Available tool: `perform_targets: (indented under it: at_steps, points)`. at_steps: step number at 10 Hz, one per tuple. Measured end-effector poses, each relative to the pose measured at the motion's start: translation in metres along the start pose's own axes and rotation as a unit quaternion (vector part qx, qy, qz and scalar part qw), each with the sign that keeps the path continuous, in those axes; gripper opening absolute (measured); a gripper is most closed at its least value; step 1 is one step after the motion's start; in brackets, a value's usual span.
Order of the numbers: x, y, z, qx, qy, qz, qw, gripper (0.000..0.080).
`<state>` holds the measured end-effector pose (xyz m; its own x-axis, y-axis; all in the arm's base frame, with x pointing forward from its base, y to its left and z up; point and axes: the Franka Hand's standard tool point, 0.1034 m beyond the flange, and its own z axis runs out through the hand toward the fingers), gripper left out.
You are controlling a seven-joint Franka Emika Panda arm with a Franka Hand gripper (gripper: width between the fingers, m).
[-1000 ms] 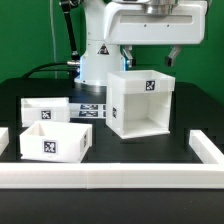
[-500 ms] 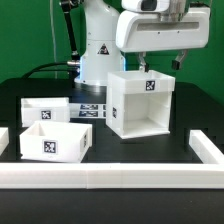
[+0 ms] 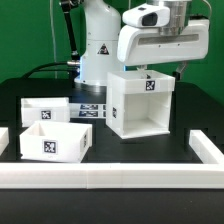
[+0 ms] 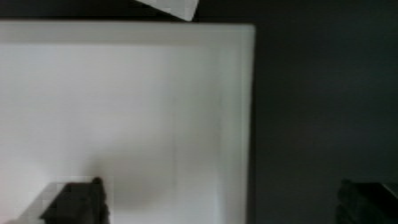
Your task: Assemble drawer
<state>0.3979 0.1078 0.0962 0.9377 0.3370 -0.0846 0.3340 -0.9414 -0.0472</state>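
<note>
Your gripper [image 3: 166, 70] hangs over the casing [image 3: 140, 108], fingers apart, with the back tray [image 3: 45, 108] and front tray [image 3: 52, 146] at the casing's eight o'clock.

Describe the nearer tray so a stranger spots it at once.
Find the big white open-fronted casing on the black table. Two shallow trays sit at the exterior view's left of it. The nearer tray is the one right behind the border bar, partly hiding the other tray.

Upright casing [image 3: 117, 100], front tray [image 3: 70, 146], rear tray [image 3: 36, 108] alongside
</note>
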Motion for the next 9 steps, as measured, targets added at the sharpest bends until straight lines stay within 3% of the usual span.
perform_targets:
  at_steps: [1,2,3,4,5,6,7,8,9]
  points:
    - [0.0,0.0,-0.0001,0.0,0.0,0.0,1.0,0.065]
    - [-0.0002,0.0006,0.0,0.0,0.0,0.001,1.0,0.0506]
    - [-0.0003,0.0013,0.0,0.0,0.0,0.001,1.0,0.0506]
    - [-0.0004,0.0015,0.0002,0.0,-0.001,0.002,1.0,0.0279]
    - [-0.0004,0.0015,0.0002,0.0,-0.001,0.002,1.0,0.0279]
    - [-0.0004,0.0015,0.0003,0.0,-0.001,0.002,1.0,0.0109]
    - [-0.0004,0.0015,0.0002,0.0,-0.001,0.002,1.0,0.0109]
    - [-0.0002,0.0015,0.0001,0.0,0.0,0.002,1.0,0.0036]
    - [-0.0002,0.0016,0.0001,0.0,0.0,0.002,1.0,0.0036]
